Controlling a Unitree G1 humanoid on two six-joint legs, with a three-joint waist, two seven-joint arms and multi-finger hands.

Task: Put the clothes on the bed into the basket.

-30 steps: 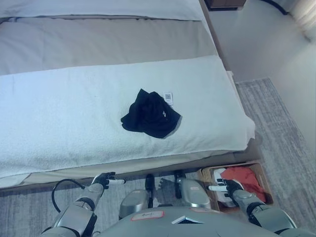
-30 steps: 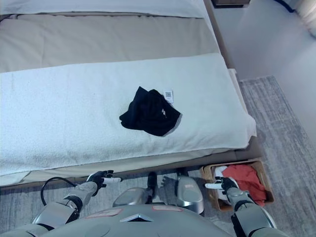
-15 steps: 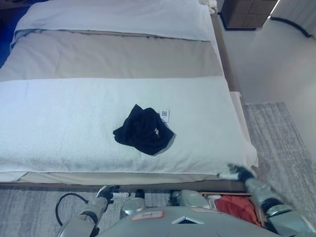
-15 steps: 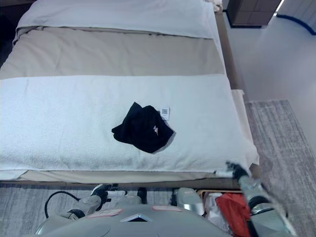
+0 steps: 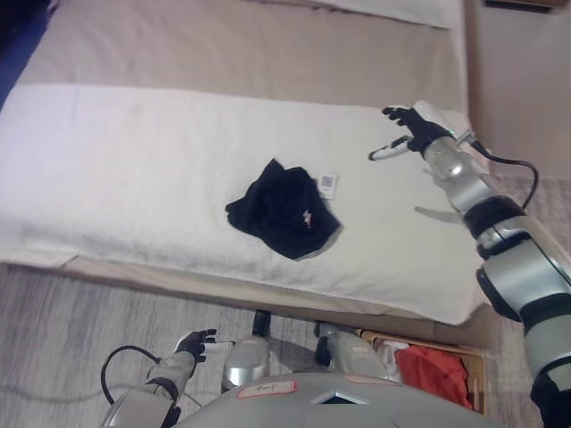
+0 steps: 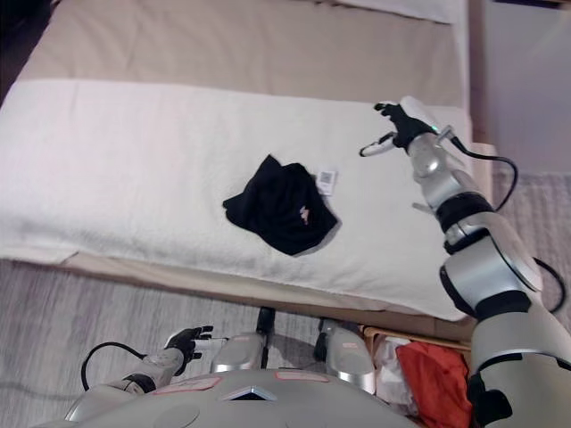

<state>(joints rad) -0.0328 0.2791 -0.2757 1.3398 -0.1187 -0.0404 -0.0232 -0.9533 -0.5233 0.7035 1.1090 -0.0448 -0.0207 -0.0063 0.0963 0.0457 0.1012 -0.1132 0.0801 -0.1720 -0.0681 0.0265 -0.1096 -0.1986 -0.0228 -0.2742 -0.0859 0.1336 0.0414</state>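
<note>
I judge the job partly done: a red garment (image 5: 434, 370) already lies in the basket (image 5: 477, 385) on the floor off the bed's (image 5: 223, 45) near right corner. One black garment (image 5: 284, 209) remains mid-bed on the white cover, nearer its front edge. My right hand (image 5: 406, 132) hovers spread near the cover's right edge, well apart from it; my left hand (image 5: 194, 342) hangs relaxed below, empty.

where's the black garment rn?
The black garment lies crumpled mid-bed on the white blanket, near its front edge, left of the raised right hand.
</note>
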